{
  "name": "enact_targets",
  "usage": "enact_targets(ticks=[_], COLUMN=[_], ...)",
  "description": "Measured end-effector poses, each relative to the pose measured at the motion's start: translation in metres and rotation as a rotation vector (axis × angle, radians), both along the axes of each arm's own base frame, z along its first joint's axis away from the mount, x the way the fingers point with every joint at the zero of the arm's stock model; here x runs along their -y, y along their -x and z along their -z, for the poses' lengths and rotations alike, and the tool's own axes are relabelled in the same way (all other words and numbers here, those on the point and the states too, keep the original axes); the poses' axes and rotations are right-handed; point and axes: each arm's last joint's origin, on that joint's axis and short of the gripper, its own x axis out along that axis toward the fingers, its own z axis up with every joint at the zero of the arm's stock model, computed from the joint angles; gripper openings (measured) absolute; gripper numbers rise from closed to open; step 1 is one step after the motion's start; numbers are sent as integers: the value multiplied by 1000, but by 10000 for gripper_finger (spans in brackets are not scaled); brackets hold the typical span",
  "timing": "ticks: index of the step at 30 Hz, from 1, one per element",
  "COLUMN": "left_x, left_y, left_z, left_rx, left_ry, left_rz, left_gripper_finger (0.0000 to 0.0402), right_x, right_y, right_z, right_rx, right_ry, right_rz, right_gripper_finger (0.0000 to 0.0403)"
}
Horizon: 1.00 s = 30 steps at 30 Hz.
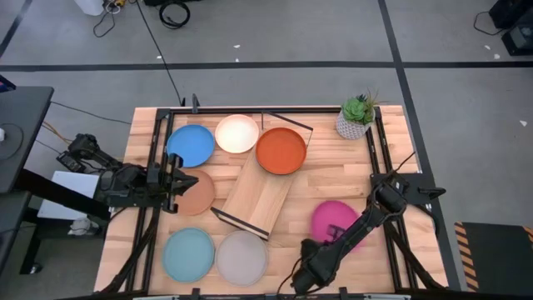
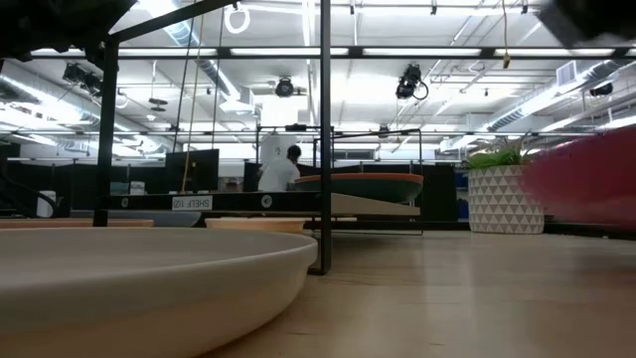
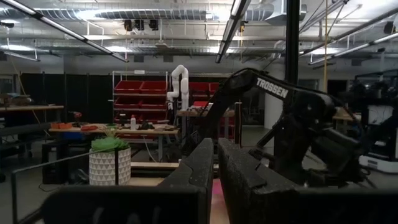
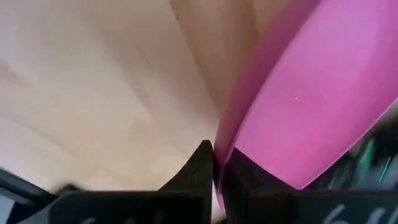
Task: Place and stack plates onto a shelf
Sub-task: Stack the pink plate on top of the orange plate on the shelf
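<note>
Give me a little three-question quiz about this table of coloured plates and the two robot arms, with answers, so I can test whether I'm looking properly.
1. True or false: the orange plate rests on one end of the shelf.
2. Which plate does the right gripper pinch by its rim?
3. Multiple choice: the potted plant stands at A) the table's middle, B) a far corner on the right arm's side, C) beside the grey plate.

Key
1. True.
2. The pink plate; the jaws are closed on its edge.
3. B.
</note>
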Motion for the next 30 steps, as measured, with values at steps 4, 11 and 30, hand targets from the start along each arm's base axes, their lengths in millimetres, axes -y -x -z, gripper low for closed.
enact_targets(ticks=[4,11,30], left_x=[0,1,5], left_y=[-1,-2,-3], left_z=[2,7,12], left_rx=[-10,-56,-100], left_ry=[111,234,311], left_rz=[41,86,201], left_gripper_finger=[32,32,32], right_x=[10,46,152], right_y=[-13,-29,-70], right_z=[-13,-36,-67], right_rx=[82,136,8], right_ry=[41,110,276], right_rz=[-341,-469,-834], right_gripper_finger=[16,18,22])
